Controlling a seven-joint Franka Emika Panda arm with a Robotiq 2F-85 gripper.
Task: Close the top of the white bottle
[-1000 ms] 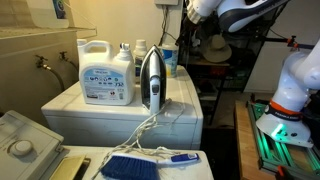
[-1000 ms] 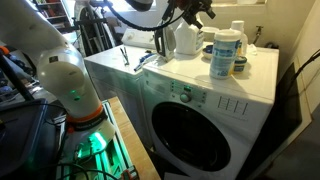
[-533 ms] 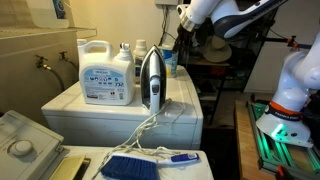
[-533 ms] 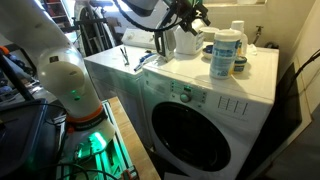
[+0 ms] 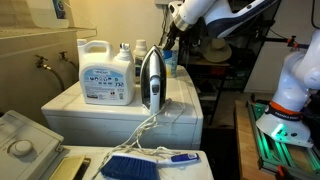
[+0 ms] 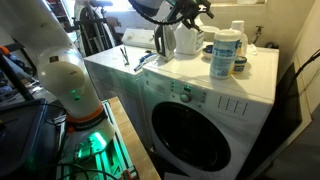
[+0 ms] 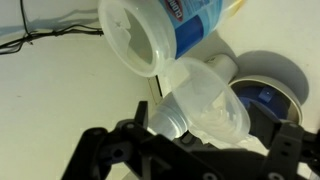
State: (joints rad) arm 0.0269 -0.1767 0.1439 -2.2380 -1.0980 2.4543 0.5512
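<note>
The white bottle (image 6: 237, 31) stands at the back of the washer top, behind a taller tub with a blue label (image 6: 225, 52). In the wrist view a pale translucent bottle (image 7: 205, 100) fills the middle, seen from above; I cannot tell whether its top is open. My gripper (image 5: 174, 22) hangs in the air above the back of the washer, near the bottles, and also shows in the exterior view from the washer's front (image 6: 192, 12). In the wrist view the gripper (image 7: 195, 150) is open and empty, with its dark fingers (image 7: 98, 150) wide apart.
A large white detergent jug (image 5: 106, 72) stands left of the iron, whose cord trails over the washer's front edge (image 5: 150, 122). A round dark blue tin (image 7: 265, 95) lies beside the bottles. The blue-labelled tub (image 7: 160, 35) is close to the gripper. A brush (image 5: 135, 165) lies lower down.
My gripper has moved across the washer toward the bottles at the back, staying open and high. Nothing on the washer has moved.
</note>
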